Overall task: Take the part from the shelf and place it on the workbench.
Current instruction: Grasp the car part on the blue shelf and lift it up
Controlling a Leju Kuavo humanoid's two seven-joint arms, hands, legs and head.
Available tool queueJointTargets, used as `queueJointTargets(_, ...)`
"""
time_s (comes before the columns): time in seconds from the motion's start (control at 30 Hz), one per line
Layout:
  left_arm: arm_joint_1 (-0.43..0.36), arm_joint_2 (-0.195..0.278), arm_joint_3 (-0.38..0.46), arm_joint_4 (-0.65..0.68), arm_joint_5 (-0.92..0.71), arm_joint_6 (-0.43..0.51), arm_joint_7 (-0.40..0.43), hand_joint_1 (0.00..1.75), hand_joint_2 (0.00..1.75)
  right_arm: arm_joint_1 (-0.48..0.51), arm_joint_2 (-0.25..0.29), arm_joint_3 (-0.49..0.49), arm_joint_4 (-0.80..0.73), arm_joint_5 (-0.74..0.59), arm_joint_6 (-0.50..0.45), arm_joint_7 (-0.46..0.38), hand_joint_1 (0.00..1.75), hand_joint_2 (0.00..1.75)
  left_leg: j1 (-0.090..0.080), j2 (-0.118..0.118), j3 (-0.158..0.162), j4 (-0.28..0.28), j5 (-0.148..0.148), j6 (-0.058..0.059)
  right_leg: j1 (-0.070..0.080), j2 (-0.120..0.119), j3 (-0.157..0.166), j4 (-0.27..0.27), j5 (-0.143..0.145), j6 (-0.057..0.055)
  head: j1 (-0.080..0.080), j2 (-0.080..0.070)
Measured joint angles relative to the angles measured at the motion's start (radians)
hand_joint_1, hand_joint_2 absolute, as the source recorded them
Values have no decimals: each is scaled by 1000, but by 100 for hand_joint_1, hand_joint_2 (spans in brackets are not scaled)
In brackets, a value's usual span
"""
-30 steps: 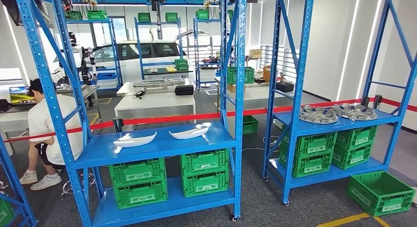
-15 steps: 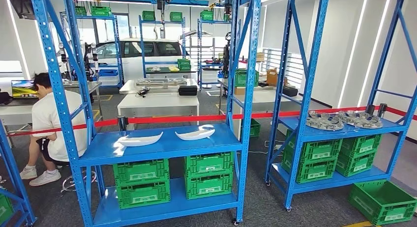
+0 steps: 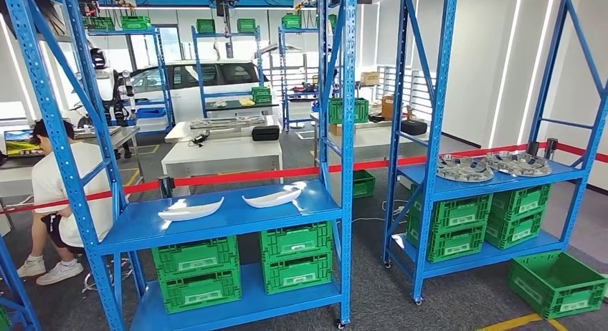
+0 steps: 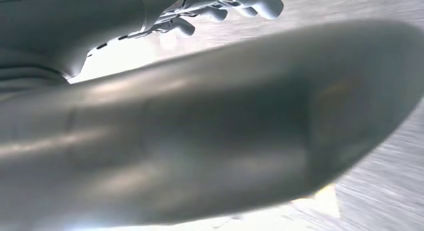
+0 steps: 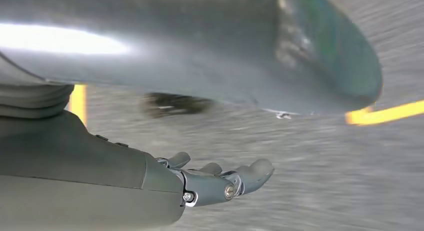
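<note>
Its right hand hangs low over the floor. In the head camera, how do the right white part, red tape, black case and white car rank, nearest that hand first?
The right hand hangs beside the robot, so depth likely decides.
1. Right white part, on the front shelf.
2. Red tape, just behind that shelf.
3. Black case, on a table beyond.
4. White car, far back.

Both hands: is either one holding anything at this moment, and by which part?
Nothing is held. The left hand and the right hand hang over the grey floor with fingers loosely extended, and the two white curved parts lie on the blue shelf.
</note>
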Motion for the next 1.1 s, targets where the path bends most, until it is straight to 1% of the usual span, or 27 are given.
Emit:
queueJointTargets(0.03, 9, 1, 0, 12, 0, 0, 0, 0, 0, -6, 0, 0, -12, 0, 0, 0, 0, 0, 0, 0, -2, -10, 23, 1, 0, 4, 5, 0, -4, 1, -1, 0)
queueJointTargets(0.07, 10, 2, 0, 16, 0, 0, 0, 0, 0, -5, 0, 0, -17, 0, 0, 1, 0, 0, 0, 1, 16, -58, 62, 3, 0, 7, 13, 0, -9, 3, -1, 0)
queueJointTargets(0.1, 3, 3, 0, 12, 0, 0, -1, 0, 0, 3, 0, 0, -15, 0, 0, 2, 0, 0, 0, 1, 47, -133, 107, 6, 0, 7, 20, 0, -15, 5, -2, 0)
queueJointTargets(0.13, -12, 4, 0, 2, 0, 0, -2, 0, 0, 17, 0, 0, -6, 0, 0, 3, 0, 0, -2, 3, 80, -201, 140, 10, 1, 4, 25, 0, -22, 9, -2, 0)
queueJointTargets(0.17, -33, 4, 0, -14, 0, 0, -3, 0, 0, 36, 0, 0, 9, 0, 0, 4, 0, 0, -3, 3, 103, -248, 158, 16, 2, 1, 29, 0, -28, 14, -2, 0)
queueJointTargets(0.2, -57, 3, 0, -37, 0, 0, -4, 0, 0, 59, 0, 0, 31, 0, 0, 4, 0, 0, -5, 4, 117, -274, 164, 21, 3, -1, 30, -1, -32, 19, -2, 0)
queueJointTargets(0.3, -140, -1, 0, -131, 0, 0, -6, 0, 0, 140, 1, 1, 117, 0, 0, 5, 0, 0, -5, -1, 124, -284, 160, 37, 4, -8, 39, -4, -40, 35, 0, 0)
queueJointTargets(0.33, -168, -2, 0, -166, 0, 0, -7, 0, 0, 168, 1, 1, 149, 0, 0, 5, 0, 0, -3, -4, 128, -289, 159, 43, 4, -11, 36, 10, -49, 40, 0, 0)
queueJointTargets(0.37, -194, -3, 0, -200, 0, 0, -8, 0, 0, 194, 1, 1, 181, 0, 0, 5, 0, 0, 0, -7, 133, -293, 158, 48, 5, -13, 20, 44, -67, 45, 1, 0)
queueJointTargets(0.4, -220, -4, 0, -234, 0, 0, -8, 0, 0, 219, 0, 1, 214, 0, 1, 5, 0, 0, 2, -11, 136, -295, 156, 51, 3, -14, -13, 104, -92, 48, 1, 0)
queueJointTargets(0.47, -264, -2, 0, -292, 0, 0, -9, 0, 0, 261, 0, 1, 274, 0, 1, 6, 0, 0, 2, -19, 140, -293, 149, 55, 0, -16, -105, 247, -142, 54, 3, 0)
queueJointTargets(0.5, -278, -2, 0, -313, 0, 0, -9, 0, 0, 279, -1, 1, 297, 0, 1, 6, 0, 0, 1, -23, 144, -293, 144, 55, -1, -16, -140, 292, -145, 55, 3, 0)
queueJointTargets(0.53, -285, -1, 0, -326, 0, 0, -9, 0, 0, 289, -1, 1, 311, 0, 0, 6, 0, 0, 1, -27, 150, -292, 139, 54, -2, -17, -155, 297, -127, 55, 4, 0)
queueJointTargets(0.57, -286, -1, 0, -332, 0, 0, -9, 0, 0, 292, -1, 1, 318, 0, 0, 6, 0, 0, 1, -29, 159, -292, 133, 52, -2, -18, -147, 257, -88, 54, 5, 0)
queueJointTargets(0.6, -279, -2, 0, -330, 0, 0, -8, 0, 0, 287, -1, 1, 318, 0, -1, 5, 0, 0, 2, -29, 167, -292, 126, 50, -2, -20, -121, 185, -39, 51, 6, 0)
queueJointTargets(0.63, -267, -2, 0, -320, 0, 0, -7, 0, 0, 272, -2, 1, 311, 0, -1, 4, 0, 0, 0, -26, 174, -292, 117, 46, -1, -24, -90, 115, -1, 48, 6, 0)
queueJointTargets(0.67, -251, -2, 0, -304, 0, 0, -5, 0, 0, 252, -2, 1, 298, 0, -1, 3, 0, 0, -1, -23, 179, -292, 109, 42, 0, -26, -65, 59, 24, 44, 6, 0)
queueJointTargets(0.7, -230, -3, 0, -282, 0, 0, -4, 0, 0, 229, -1, 1, 278, 0, -1, 2, 0, 0, -1, -20, 182, -293, 103, 37, 2, -28, -50, 29, 32, 39, 5, 0)
queueJointTargets(0.77, -181, -4, 0, -228, 0, 0, -2, 0, 0, 177, -1, 1, 225, 0, 0, 1, 0, 0, -2, -15, 188, -296, 95, 27, 6, -26, -46, 21, 25, 29, 4, 0)
queueJointTargets(0.83, -124, -5, 0, -165, 0, 0, -1, 0, 0, 122, 1, 1, 159, 0, 0, 0, 0, 0, -2, -11, 194, -289, 85, 17, 2, -20, -36, 13, 22, 17, 4, 0)
queueJointTargets(0.87, -97, -5, 0, -132, 0, 0, -1, 0, 0, 94, 1, 1, 125, 0, 0, 0, 0, 0, -2, -9, 184, -261, 70, 11, 0, -16, -28, 8, 21, 10, 4, 0)
queueJointTargets(0.9, -71, -5, 0, -98, 0, 0, -1, 0, 0, 68, 2, 1, 92, 0, 0, 0, 0, 0, -1, -7, 158, -210, 47, 7, -3, -13, -21, 5, 17, 5, 3, 1)
queueJointTargets(0.97, -29, -3, 0, -38, 0, 0, 0, 0, 0, 24, 1, 0, 35, 0, 0, 0, 0, 0, 0, -5, 67, -64, -2, 0, -2, -3, -9, 5, 6, 0, 1, 0)
queueJointTargets(1.0, -12, -1, 0, -16, 0, 0, 0, 0, 0, 10, 1, 0, 15, 0, 0, 0, 0, 0, 0, -4, 26, -10, -8, -2, -1, 2, -3, 5, -1, 0, 0, 0)
queueJointTargets(1.03, -1, 1, 0, -2, 0, 0, 0, 0, 0, 2, 1, 0, 1, 0, 0, 0, 0, 0, 0, -4, 2, 7, 9, -2, -1, 7, 6, 5, -8, 1, 0, 0)
queueJointTargets(1.07, 3, 2, 0, 5, 0, 0, 0, 0, 0, 3, 1, 0, -6, 0, 0, 1, 0, 0, 0, -4, -1, -17, 46, 0, -1, 9, 17, 5, -16, 3, -1, 0)
queueJointTargets(1.1, -1, 3, 0, 3, 0, 0, -1, 0, 0, 10, 1, 0, -5, 0, 0, 2, 0, 0, 0, -3, 16, -80, 97, 2, -1, 9, 30, 5, -25, 5, -1, 0)
